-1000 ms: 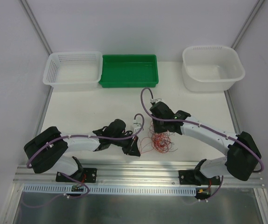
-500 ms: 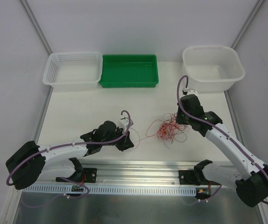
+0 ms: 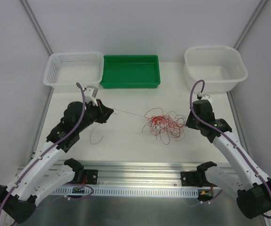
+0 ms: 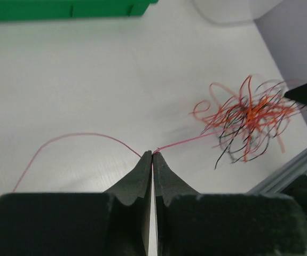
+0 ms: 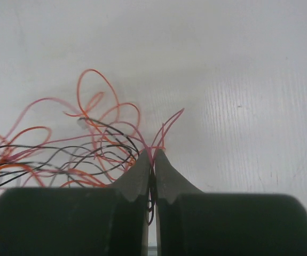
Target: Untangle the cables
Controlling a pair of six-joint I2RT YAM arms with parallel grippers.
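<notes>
The cables (image 3: 164, 125) lie as a loose tangle of orange-red, pink and black wires in the middle of the white table. My left gripper (image 3: 110, 110) is shut on one pink wire (image 3: 128, 113) that runs taut from the tangle to its tips (image 4: 152, 154); the wire's free end curls away to the left (image 4: 73, 136). My right gripper (image 3: 187, 123) is shut on the tangle's right edge, with pink and black strands pinched between its tips (image 5: 152, 156). In the left wrist view the tangle (image 4: 249, 117) lies at the far right.
A white mesh basket (image 3: 74, 70), a green tray (image 3: 130, 71) and a white tub (image 3: 215, 68) stand along the back of the table. A loose wire end (image 3: 95, 136) curls on the table beside the left arm. The aluminium rail (image 3: 140, 172) runs along the near edge.
The left gripper has swung far left and back, drawing one pink wire out of the tangle. The right gripper has moved right and slightly back, holding the tangle by its right edge.
</notes>
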